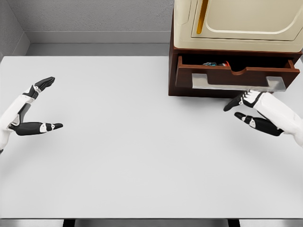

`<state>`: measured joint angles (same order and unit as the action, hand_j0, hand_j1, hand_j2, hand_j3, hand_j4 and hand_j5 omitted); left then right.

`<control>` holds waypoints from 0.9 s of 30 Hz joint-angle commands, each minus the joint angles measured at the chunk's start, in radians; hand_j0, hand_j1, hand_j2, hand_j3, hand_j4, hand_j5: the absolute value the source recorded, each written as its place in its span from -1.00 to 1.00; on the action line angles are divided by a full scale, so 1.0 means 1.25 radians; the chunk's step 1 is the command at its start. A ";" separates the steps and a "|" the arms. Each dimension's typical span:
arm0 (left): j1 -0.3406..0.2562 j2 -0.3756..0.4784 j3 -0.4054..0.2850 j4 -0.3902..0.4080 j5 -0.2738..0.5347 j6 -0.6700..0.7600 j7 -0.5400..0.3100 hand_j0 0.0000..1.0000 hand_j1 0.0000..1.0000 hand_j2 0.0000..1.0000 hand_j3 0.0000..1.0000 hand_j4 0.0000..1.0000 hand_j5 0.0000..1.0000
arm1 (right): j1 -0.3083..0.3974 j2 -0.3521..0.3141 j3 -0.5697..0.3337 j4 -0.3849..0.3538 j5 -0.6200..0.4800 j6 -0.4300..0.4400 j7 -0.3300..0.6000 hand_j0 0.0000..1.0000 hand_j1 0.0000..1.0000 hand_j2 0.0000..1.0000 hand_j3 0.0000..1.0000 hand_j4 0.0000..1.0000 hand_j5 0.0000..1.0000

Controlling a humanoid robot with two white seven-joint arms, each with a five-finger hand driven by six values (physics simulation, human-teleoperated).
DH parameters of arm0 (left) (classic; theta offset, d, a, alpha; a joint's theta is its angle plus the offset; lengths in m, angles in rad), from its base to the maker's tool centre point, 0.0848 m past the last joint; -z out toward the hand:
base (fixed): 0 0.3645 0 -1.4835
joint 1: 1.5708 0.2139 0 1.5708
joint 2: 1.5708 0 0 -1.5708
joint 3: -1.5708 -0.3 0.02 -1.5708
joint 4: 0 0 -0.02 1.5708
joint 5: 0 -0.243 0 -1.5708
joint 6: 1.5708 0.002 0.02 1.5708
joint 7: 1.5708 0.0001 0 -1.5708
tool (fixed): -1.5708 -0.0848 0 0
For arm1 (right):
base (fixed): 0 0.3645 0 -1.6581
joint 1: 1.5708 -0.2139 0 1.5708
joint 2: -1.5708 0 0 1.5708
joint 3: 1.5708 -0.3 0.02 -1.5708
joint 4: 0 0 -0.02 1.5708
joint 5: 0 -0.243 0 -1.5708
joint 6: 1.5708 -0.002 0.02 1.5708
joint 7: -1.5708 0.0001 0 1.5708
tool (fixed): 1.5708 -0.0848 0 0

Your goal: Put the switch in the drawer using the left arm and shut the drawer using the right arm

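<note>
A dark brown drawer (236,75) stands pulled out from its cabinet at the upper right, with a silver handle plate (236,82) on its front. Inside it, a small object with red, blue and dark parts, probably the switch (215,64), lies near the back left. My right hand (241,108) hovers just below the drawer front, open, fingers pointing left, holding nothing. My left hand (40,105) is at the far left over the table, open with thumb and fingers spread, and it holds nothing.
A cream-coloured appliance (236,21) sits on top of the brown cabinet (173,71). The white table (132,142) spans the view, with its front edge near the bottom. A grey wall runs behind it.
</note>
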<state>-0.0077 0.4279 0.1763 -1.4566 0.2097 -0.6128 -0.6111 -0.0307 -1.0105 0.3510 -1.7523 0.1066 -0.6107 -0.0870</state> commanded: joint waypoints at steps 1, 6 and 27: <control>0.000 0.000 0.000 -0.001 0.007 0.002 0.000 1.00 1.00 1.00 1.00 1.00 1.00 | 0.001 0.000 0.012 0.002 -0.002 0.000 0.000 0.12 0.12 0.12 0.12 0.12 0.12; 0.000 0.000 0.000 -0.001 0.007 0.002 0.000 1.00 1.00 1.00 1.00 1.00 1.00 | 0.000 0.018 0.019 0.003 0.008 0.000 0.000 0.13 0.13 0.13 0.13 0.13 0.13; 0.000 0.000 0.000 0.001 0.007 0.002 0.000 1.00 1.00 1.00 1.00 1.00 1.00 | -0.117 0.072 0.096 0.119 0.023 0.000 0.001 0.17 0.17 0.17 0.17 0.17 0.17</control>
<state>-0.0077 0.4270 0.1763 -1.4559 0.2097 -0.6127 -0.6111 -0.1810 -0.9203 0.4677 -1.6150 0.1421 -0.6108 -0.0838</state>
